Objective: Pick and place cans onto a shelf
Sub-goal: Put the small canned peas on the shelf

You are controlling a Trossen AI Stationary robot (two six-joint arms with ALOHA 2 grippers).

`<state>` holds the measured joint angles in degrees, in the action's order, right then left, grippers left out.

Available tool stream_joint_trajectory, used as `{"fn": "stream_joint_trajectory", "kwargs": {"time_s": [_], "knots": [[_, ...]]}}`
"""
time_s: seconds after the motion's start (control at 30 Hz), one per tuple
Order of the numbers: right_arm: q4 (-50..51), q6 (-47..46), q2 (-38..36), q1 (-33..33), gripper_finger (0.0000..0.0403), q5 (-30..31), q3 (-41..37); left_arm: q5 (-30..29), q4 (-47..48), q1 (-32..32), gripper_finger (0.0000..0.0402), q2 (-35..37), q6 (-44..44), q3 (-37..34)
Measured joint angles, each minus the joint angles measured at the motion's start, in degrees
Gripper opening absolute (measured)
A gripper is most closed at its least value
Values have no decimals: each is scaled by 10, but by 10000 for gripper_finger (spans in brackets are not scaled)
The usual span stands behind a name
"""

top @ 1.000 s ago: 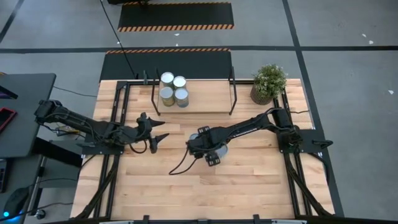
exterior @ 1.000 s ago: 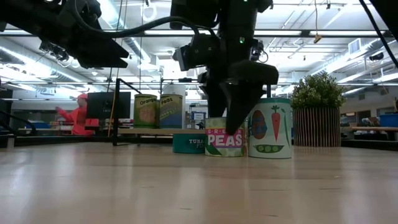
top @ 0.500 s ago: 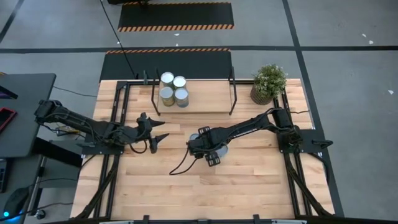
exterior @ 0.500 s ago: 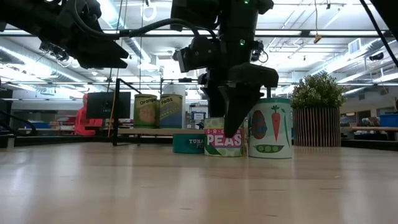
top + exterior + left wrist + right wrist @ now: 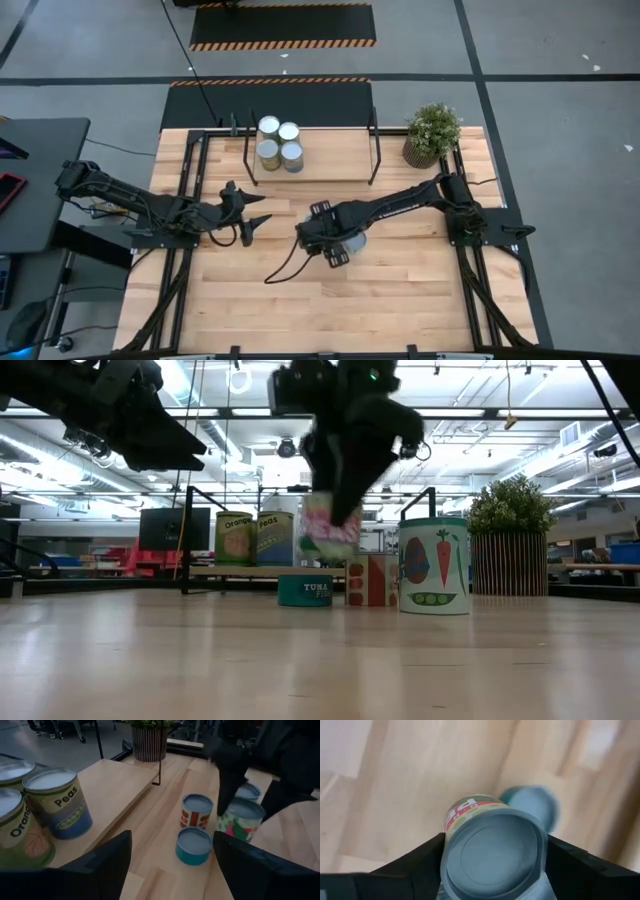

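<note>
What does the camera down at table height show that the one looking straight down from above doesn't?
Only the low view shows the labels: the teal tuna can, the tall carrot-and-pea can, and the green-and-pink peas can lifted off the table in the right gripper. Only the high view shows four silver can tops grouped at the light-wood shelf's left end. Both show the potted green plant and the left gripper waiting, jaws open.

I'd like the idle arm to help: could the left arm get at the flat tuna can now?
Probably yes. The left gripper hangs open beside the shelf, and bare table lies between it and the tuna can. But the right gripper, shut on the peas can, is lifting close by and could collide.
</note>
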<state>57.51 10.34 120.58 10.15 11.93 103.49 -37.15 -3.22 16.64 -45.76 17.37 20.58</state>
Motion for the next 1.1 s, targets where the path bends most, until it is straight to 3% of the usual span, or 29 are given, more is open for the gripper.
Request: {"fn": "stream_joint_trajectory", "kwargs": {"time_s": [0.27,0.67,1.1], "knots": [[3,99,-3,-71,307,30,27,0,7,0,283,0,2,0],[-66,134,-6,-238,307,2,27,0,32,0,283,0,1,0],[-136,154,-6,-291,307,4,27,0,45,0,283,0,5,0]]}}
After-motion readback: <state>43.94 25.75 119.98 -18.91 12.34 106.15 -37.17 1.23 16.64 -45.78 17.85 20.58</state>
